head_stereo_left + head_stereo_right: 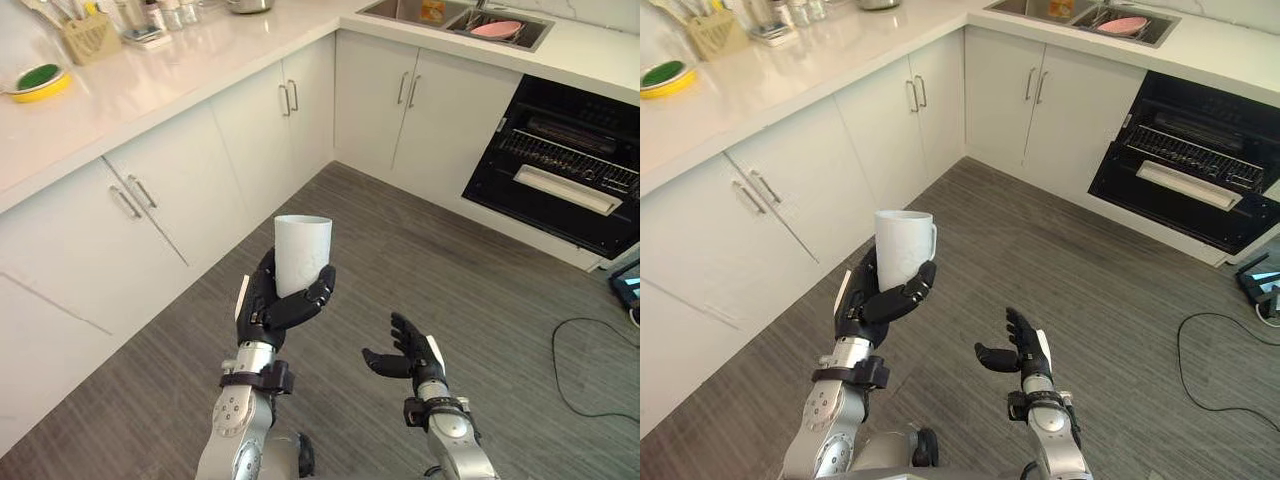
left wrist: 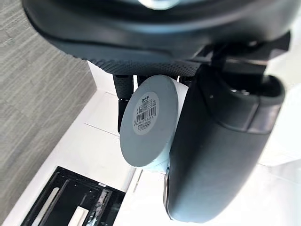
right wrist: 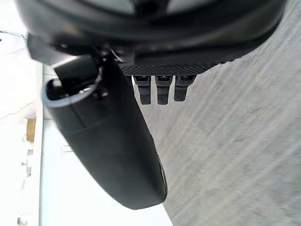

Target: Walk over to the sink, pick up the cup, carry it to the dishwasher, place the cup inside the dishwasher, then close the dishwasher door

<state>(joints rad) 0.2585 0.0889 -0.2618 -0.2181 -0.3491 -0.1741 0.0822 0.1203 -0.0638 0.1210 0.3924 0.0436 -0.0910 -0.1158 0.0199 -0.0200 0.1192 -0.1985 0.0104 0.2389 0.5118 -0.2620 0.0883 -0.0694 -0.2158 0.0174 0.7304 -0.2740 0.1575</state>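
Left eye view shows the white cup [image 1: 302,252] standing up straight in the left hand [image 1: 268,312]. The dark fingers [image 1: 308,298] and thumb curl round the bottom half of the cup and hold it tight. The cup is well apart from the dishwasher [image 1: 565,170], out over the grey floor [image 1: 470,270]. The dishwasher is open and dark inside, with a rack showing. The sink [image 1: 400,10] sits up on the counter, near the dishwasher.

The right hand [image 1: 408,355] hangs closer to the dishwasher than the cup does. Its fingers are loose and spread, and it holds nothing.

The cup looks hard and smooth, like a mug. It is probably not heavy, but it could slip, and it would likely break if it fell on the floor. It does not bend, so a firm squeeze is fine. The small handle [image 1: 931,240] is on the side facing the dishwasher. The grip round the fat part looks like a good place to hold it. The left wrist view shows the flat bottom of the cup with a sticker [image 2: 145,113] on it.
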